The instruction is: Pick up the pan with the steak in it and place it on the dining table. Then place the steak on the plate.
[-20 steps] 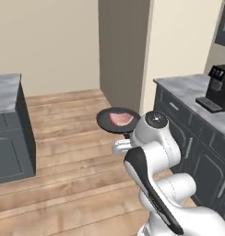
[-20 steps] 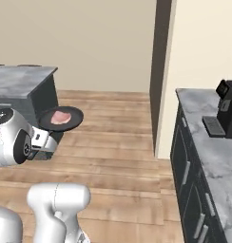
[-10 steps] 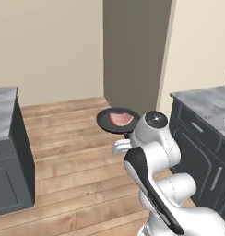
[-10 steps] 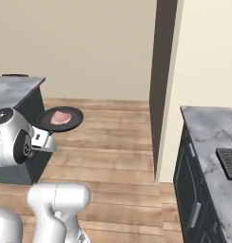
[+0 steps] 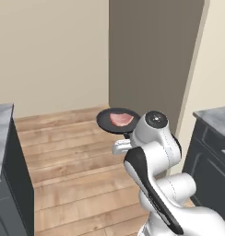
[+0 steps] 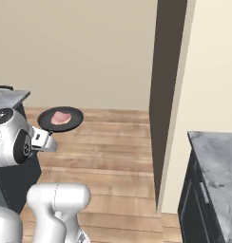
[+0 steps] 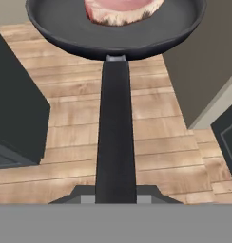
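Observation:
The black pan point(image 5: 106, 121) hangs level in the air in front of my arm, over the wooden floor. The pinkish steak point(image 5: 121, 118) lies in it. My gripper point(image 7: 116, 197) is shut on the near end of the pan's long handle point(image 7: 116, 133). From the right base view the pan point(image 6: 76, 119) and the steak point(image 6: 60, 117) sit just past the hand point(image 6: 45, 139). At the left edge stands a dark block with a grey marble top point(image 5: 1, 124); I cannot tell whether it is the dining table. The plate is out of view.
A tall dark wall column point(image 5: 151, 60) rises behind the pan. A dark cabinet with a marble counter top point(image 6: 217, 161) stands at the right. Bare wooden floor point(image 5: 68, 152) lies between the left block and the right cabinet.
The whole picture has slid sideways, so the base has turned; the coffee machine on the right counter has left the views. The pan and steak stay the same in my gripper.

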Motion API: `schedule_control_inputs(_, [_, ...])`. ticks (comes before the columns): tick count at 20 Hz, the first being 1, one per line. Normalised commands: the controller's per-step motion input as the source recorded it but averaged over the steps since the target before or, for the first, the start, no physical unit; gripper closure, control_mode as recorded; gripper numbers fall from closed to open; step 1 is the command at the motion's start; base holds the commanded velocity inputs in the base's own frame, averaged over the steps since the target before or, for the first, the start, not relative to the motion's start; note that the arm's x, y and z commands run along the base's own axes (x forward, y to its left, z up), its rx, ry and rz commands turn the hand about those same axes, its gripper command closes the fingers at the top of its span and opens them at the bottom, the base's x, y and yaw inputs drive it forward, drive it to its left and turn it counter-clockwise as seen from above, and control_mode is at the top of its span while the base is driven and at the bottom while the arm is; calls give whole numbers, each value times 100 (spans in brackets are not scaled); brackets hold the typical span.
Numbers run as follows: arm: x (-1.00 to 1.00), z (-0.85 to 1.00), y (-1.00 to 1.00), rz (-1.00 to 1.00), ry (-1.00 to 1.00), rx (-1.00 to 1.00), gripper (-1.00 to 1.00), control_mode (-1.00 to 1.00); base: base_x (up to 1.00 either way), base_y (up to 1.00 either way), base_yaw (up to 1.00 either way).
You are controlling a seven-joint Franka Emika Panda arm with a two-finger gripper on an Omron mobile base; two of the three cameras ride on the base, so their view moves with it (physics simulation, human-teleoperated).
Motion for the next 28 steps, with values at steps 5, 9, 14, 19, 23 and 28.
schedule_control_inputs(5, [0,0,0,0,0,0,100,100,100,-4,-1])
schedule_control_inputs(9, [0,0,0,0,0,0,100,100,100,-3,-1])
schedule_control_inputs(14, [0,0,0,0,0,0,100,100,100,-3,-1])
schedule_control_inputs(19, [0,0,0,0,0,0,100,100,100,-3,-1])
schedule_control_inputs(23, [0,0,0,0,0,0,100,100,100,-3,-1])
schedule_control_inputs(28, [0,0,0,0,0,0,100,100,100,-3,-1])
